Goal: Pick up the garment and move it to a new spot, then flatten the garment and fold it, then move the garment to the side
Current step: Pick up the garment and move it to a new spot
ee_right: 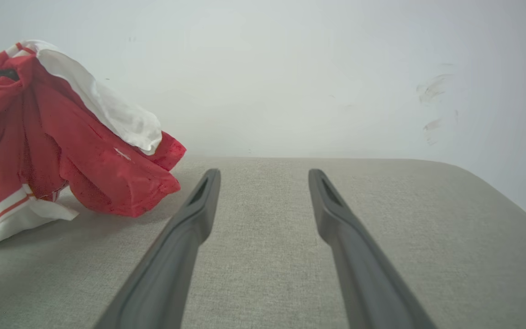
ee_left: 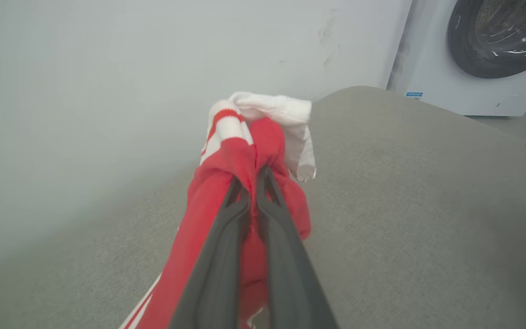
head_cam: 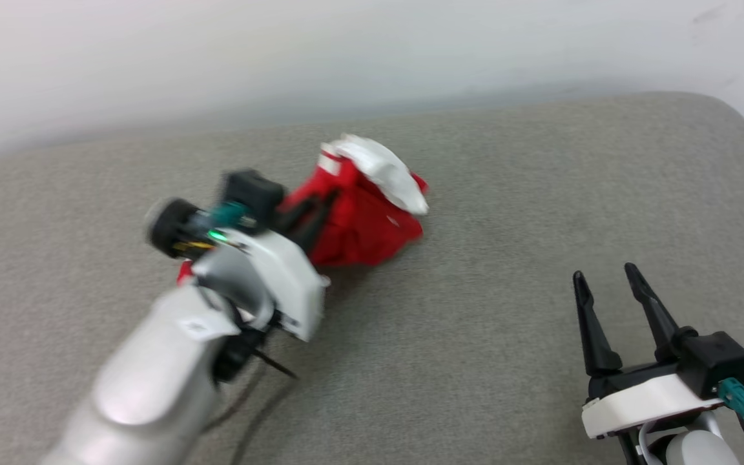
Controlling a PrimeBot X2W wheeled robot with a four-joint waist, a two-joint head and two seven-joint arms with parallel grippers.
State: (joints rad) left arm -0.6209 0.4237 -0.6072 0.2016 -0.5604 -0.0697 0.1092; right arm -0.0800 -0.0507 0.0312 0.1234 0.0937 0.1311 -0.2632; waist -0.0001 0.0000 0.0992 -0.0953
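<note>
We find soft, even, fairly bright light in all three views, with no hard glare on the pale wall. In the head view the left gripper and its forearm smear with motion blur. The garment is soft-edged too, while the right gripper looks sharp. A faint shadow lies on the grey fabric surface just beneath the cloth, and we see it as a dim patch in the right wrist view. In the left wrist view the near fingers are out of focus, the wall looks hazy, and small glints show on the washing machine drum.
</note>
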